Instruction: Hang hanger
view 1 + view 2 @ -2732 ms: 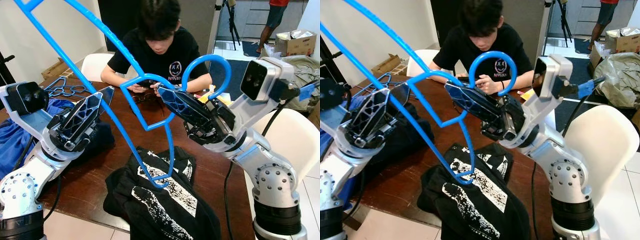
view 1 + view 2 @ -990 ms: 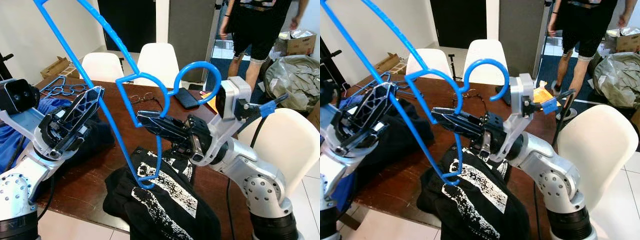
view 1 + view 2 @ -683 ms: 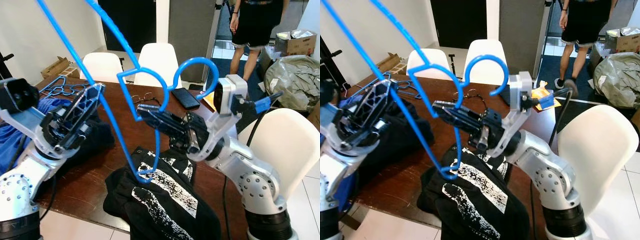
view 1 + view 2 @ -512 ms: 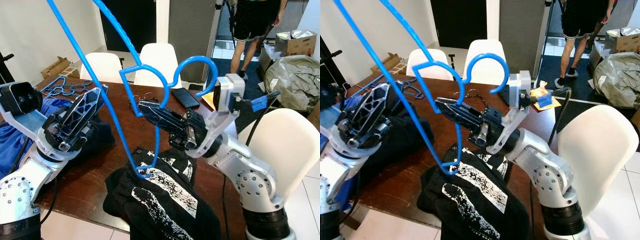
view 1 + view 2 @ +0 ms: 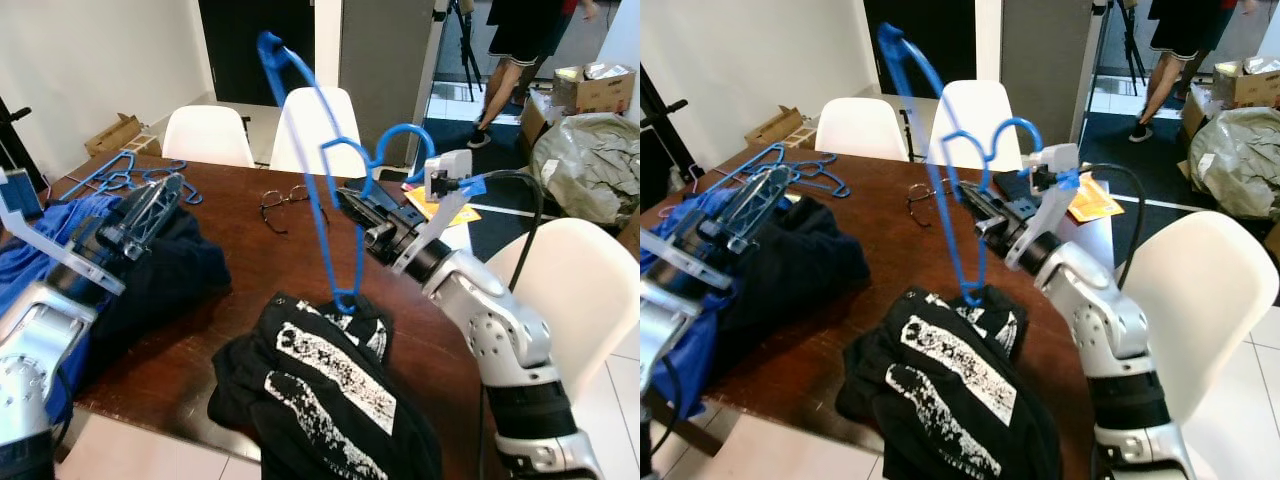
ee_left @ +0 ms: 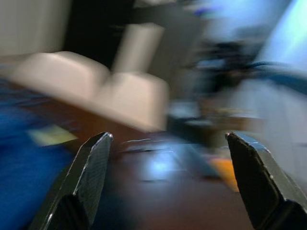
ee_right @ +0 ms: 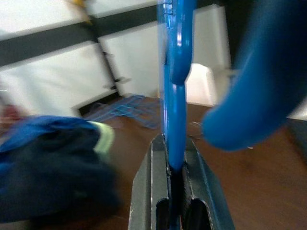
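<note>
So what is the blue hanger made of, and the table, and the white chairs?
The hanger in the right gripper looks like plastic: thin, evenly bright blue, with a slight sheen. The table looks like dark varnished wood, reddish-brown and catching soft reflections, though it could be a veneer. The chairs look like smooth moulded plastic shells, matte white with rounded edges.
</note>
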Controlling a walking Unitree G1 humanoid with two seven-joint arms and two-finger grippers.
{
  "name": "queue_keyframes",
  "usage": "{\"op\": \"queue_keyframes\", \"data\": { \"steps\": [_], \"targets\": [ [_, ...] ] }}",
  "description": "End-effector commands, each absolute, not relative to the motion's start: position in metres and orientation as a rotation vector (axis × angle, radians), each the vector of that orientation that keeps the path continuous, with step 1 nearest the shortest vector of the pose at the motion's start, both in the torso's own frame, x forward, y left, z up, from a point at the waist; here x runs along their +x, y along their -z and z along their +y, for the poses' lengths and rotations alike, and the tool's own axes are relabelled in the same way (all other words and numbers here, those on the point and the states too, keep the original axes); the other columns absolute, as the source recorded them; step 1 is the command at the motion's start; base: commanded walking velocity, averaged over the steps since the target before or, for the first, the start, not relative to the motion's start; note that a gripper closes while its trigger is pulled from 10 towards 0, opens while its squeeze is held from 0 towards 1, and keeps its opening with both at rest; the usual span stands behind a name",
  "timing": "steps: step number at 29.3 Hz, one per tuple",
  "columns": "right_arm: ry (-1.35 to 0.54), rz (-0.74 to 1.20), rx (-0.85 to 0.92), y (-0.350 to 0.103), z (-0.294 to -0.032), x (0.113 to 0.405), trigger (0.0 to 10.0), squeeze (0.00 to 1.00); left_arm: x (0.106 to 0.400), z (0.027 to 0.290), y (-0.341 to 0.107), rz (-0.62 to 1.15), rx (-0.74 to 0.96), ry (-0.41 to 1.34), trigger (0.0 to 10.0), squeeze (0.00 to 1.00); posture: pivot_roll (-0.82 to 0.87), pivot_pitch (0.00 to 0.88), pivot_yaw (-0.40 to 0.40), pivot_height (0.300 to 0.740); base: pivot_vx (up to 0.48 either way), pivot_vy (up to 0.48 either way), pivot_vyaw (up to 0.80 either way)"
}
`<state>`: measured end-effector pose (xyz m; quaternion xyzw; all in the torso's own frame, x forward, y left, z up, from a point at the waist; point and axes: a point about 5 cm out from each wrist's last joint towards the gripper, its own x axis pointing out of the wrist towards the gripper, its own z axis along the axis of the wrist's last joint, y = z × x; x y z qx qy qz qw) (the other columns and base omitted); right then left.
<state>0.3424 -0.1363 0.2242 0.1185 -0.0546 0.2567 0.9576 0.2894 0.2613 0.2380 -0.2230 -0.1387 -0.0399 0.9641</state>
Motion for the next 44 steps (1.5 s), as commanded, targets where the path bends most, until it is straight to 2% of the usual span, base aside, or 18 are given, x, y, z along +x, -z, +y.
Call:
{"op": "queue_keyframes", "data": {
  "steps": [1, 2, 3, 4, 5, 6, 8, 11, 12, 14, 15, 16, 18, 22, 33, 44],
  "targets": [
    [-0.414, -0.104, 0.194, -0.222, -0.147, 0.350, 2.1, 0.00, 0.293, 0.271, -0.225, -0.189, -0.361, -0.101, 10.0, 1.00, 0.12, 0.000, 0.007, 0.740, 0.000, 0.000, 0.00],
    [-0.414, -0.104, 0.194, -0.222, -0.147, 0.350, 2.1, 0.00, 0.293, 0.271, -0.225, -0.189, -0.361, -0.101, 10.0, 1.00, 0.12, 0.000, 0.007, 0.740, 0.000, 0.000, 0.00],
    [-0.334, -0.074, 0.129, -0.215, -0.156, 0.353, 10.0, 0.00, 0.294, 0.272, -0.212, -0.112, -0.293, -0.157, 10.0, 0.85, 0.12, 0.000, 0.003, 0.740, 0.000, 0.000, 0.00],
    [-0.227, -0.028, 0.059, -0.202, -0.171, 0.355, 10.0, 0.00, 0.292, 0.270, -0.200, -0.078, -0.191, -0.149, 10.0, 0.00, 0.12, 0.000, 0.003, 0.740, 0.000, 0.000, 0.00],
    [-0.081, 0.033, -0.030, -0.185, -0.195, 0.352, 10.0, 0.00, 0.284, 0.265, -0.184, -0.048, -0.093, -0.137, 10.0, 0.00, 0.11, 0.000, -0.005, 0.740, 0.000, 0.000, 0.00],
    [-0.041, 0.051, -0.050, -0.180, -0.203, 0.349, 10.0, 0.00, 0.281, 0.264, -0.180, -0.045, -0.089, -0.146, 10.0, 0.00, 0.11, 0.000, -0.005, 0.740, 0.000, 0.000, 0.00],
    [-0.020, 0.057, -0.060, -0.178, -0.206, 0.349, 10.0, 0.00, 0.280, 0.263, -0.178, -0.043, -0.092, -0.165, 10.0, 0.00, 0.11, 0.000, -0.005, 0.740, 0.000, 0.000, 0.00],
    [0.084, 0.120, -0.161, -0.155, -0.230, 0.322, 10.0, 0.00, 0.259, 0.248, -0.164, -0.032, -0.042, -0.139, 10.0, 0.00, 0.09, 0.001, -0.021, 0.740, 0.000, 0.000, 0.00],
    [0.084, 0.120, -0.161, -0.155, -0.230, 0.322, 10.0, 0.00, 0.259, 0.248, -0.164, -0.032, -0.042, -0.139, 10.0, 0.00, 0.09, 0.001, -0.021, 0.740, 0.000, 0.000, 0.00],
    [0.120, 0.131, -0.243, -0.147, -0.238, 0.300, 10.0, 0.00, 0.247, 0.238, -0.154, -0.008, 0.003, -0.141, 10.0, 0.00, 0.09, 0.003, -0.023, 0.740, 0.000, 0.000, 0.00],
    [0.139, 0.141, -0.262, -0.142, -0.239, 0.285, 10.0, 0.00, 0.241, 0.232, -0.150, 0.004, 0.037, -0.146, 10.0, 0.00, 0.08, 0.015, -0.028, 0.740, 0.000, 0.000, 0.00],
    [0.139, 0.141, -0.262, -0.142, -0.239, 0.285, 10.0, 0.00, 0.241, 0.232, -0.150, 0.004, 0.037, -0.146, 10.0, 0.00, 0.08, 0.015, -0.028, 0.740, 0.000, 0.000, 0.00],
    [0.172, 0.152, -0.261, -0.134, -0.236, 0.263, 10.0, 0.00, 0.236, 0.224, -0.148, 0.001, 0.101, -0.151, 10.0, 0.00, 0.07, 0.021, -0.026, 0.740, 0.000, 0.000, 0.00],
    [0.186, 0.154, -0.237, -0.129, -0.231, 0.255, 10.0, 0.00, 0.238, 0.223, -0.150, -0.014, 0.124, -0.145, 10.0, 0.00, 0.06, 0.025, -0.022, 0.740, 0.000, 0.000, 0.00],
    [0.211, 0.088, -0.202, -0.137, -0.228, 0.256, 10.0, 0.00, 0.244, 0.217, -0.152, -0.032, 0.201, -0.133, 10.0, 0.00, 0.06, 0.041, -0.003, 0.740, -0.237, 0.000, 0.00],
    [0.200, 0.100, -0.189, -0.138, -0.226, 0.257, 10.0, 0.00, 0.234, 0.223, -0.152, -0.029, 0.230, -0.220, 10.0, 0.00, 0.07, 0.042, -0.007, 0.740, -0.376, 0.000, 0.00]
  ]
}}
